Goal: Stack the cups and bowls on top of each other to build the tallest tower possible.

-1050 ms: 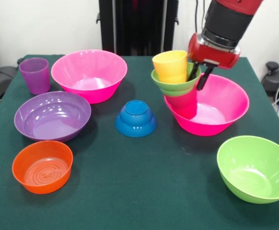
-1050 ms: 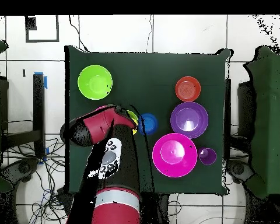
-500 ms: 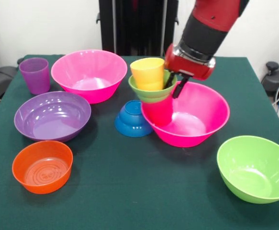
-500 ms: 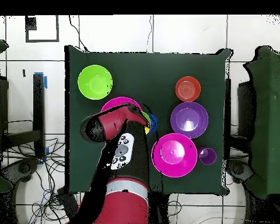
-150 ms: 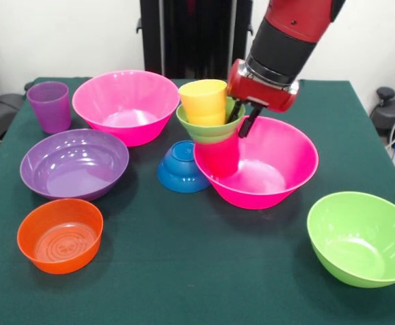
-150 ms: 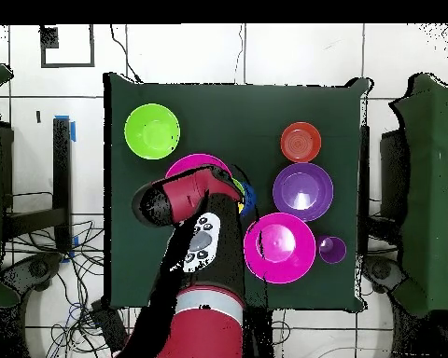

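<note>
Right of centre in the front view, the gripper [image 5: 241, 119] is closed on the rim of the small green bowl [image 5: 209, 128], which holds the yellow-orange cup [image 5: 204, 102] and sits on the red cup [image 5: 221, 157] inside a hot pink bowl [image 5: 278, 177]. That bowl touches the overturned blue bowl [image 5: 179, 167]. The purple cup [image 5: 49, 106] stands at upper left, the lime green bowl [image 5: 361, 237] at lower right.

Green-clothed table [image 5: 183, 271], white wall [image 5: 61, 34] behind, white tiled floor [image 6: 293, 56].

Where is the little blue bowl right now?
In the front view the small blue bowl sits upside down mid-table, touching the left side of the pink bowl with the stack.
</note>
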Controlling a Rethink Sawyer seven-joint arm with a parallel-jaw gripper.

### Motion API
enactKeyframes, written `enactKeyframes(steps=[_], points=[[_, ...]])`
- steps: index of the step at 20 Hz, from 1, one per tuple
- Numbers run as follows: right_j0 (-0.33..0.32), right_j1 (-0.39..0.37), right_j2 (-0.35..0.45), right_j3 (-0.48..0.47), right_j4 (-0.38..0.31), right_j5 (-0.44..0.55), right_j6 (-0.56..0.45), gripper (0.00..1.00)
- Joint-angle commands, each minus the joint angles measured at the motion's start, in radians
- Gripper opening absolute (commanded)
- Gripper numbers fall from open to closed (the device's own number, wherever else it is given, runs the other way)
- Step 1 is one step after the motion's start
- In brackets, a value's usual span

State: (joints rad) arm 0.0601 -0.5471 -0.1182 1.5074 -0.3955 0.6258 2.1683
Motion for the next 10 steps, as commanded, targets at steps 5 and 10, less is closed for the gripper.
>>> enactKeyframes(steps=[5,10], points=[[0.052,-0.014,0.053,-0.038,0.079,0.159,0.087,0.00],[0.079,0.045,0.029,-0.089,0.077,0.152,0.116,0.00]])
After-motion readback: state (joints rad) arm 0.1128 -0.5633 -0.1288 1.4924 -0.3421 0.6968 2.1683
